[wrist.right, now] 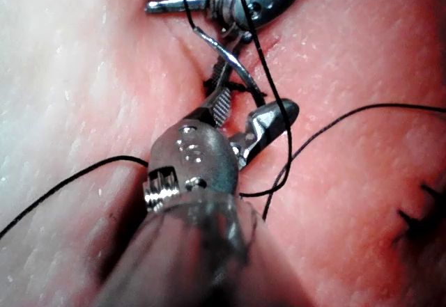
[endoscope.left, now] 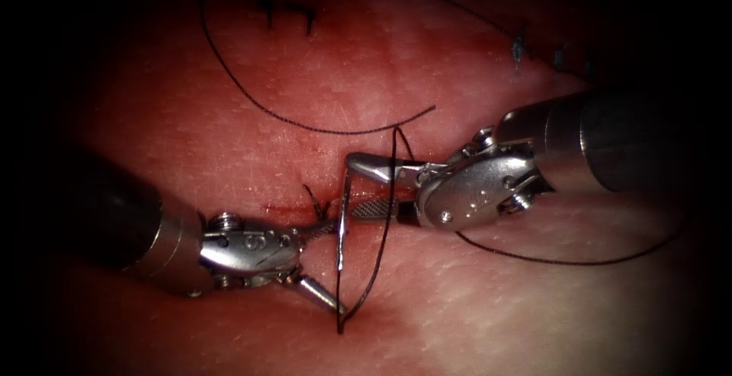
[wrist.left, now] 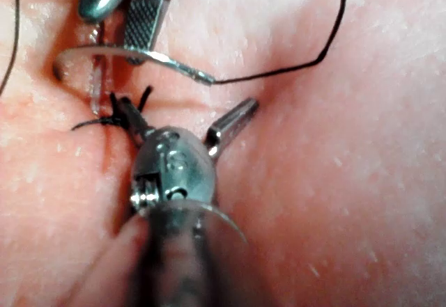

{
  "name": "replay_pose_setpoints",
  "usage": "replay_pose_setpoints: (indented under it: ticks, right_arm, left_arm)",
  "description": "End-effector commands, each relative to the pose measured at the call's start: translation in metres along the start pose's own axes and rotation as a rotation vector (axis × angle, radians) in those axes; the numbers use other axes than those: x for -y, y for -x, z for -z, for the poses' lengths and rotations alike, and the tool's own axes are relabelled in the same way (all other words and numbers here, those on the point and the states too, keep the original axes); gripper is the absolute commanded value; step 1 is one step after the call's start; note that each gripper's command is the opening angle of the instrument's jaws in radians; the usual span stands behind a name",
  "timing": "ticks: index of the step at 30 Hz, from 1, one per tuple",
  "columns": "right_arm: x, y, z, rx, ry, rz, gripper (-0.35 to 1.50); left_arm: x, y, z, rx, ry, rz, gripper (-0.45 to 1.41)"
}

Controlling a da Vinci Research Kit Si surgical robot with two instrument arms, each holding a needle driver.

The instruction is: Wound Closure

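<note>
Looking nearest first, I see my left tool [endoscope.left: 316, 258] with jaws apart, holding nothing, beside the free needle [endoscope.left: 342, 258]. Beyond it my right tool [endoscope.left: 374, 185] gapes empty over the cut [endoscope.left: 293, 210]. Thread [endoscope.left: 385, 231] draped between risks snagging.

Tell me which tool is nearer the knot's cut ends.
The left tool: its open upper jaw reaches the knot's cut ends; the right tool is beside the needle.

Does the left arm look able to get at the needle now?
Probably yes. The left gripper is open, holding nothing, and the needle stands ahead of it at the cut, nothing between. The right gripper, open and empty too, is close. Whether it pierces tissue is unclear.
</note>
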Motion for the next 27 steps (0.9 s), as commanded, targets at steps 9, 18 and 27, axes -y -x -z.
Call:
replay_pose_setpoints:
  ticks: [9, 18, 27]
  right_arm:
    - [0.0004, -0.0005, -0.0033, 0.010, 0.055, -0.016, 1.48]
    - [0.0014, -0.0004, -0.0016, 0.007, 0.026, 0.016, 0.20]
    - [0.0012, -0.0002, -0.0020, 0.017, 0.026, 0.009, 1.21]
  left_arm:
    - [0.0005, -0.0008, -0.0008, -0.001, -0.003, 0.002, 0.98]
    - [0.0005, -0.0008, -0.0008, -0.001, -0.004, 0.002, 0.98]
    - [0.0006, -0.0008, -0.0009, -0.001, -0.005, 0.001, 0.98]
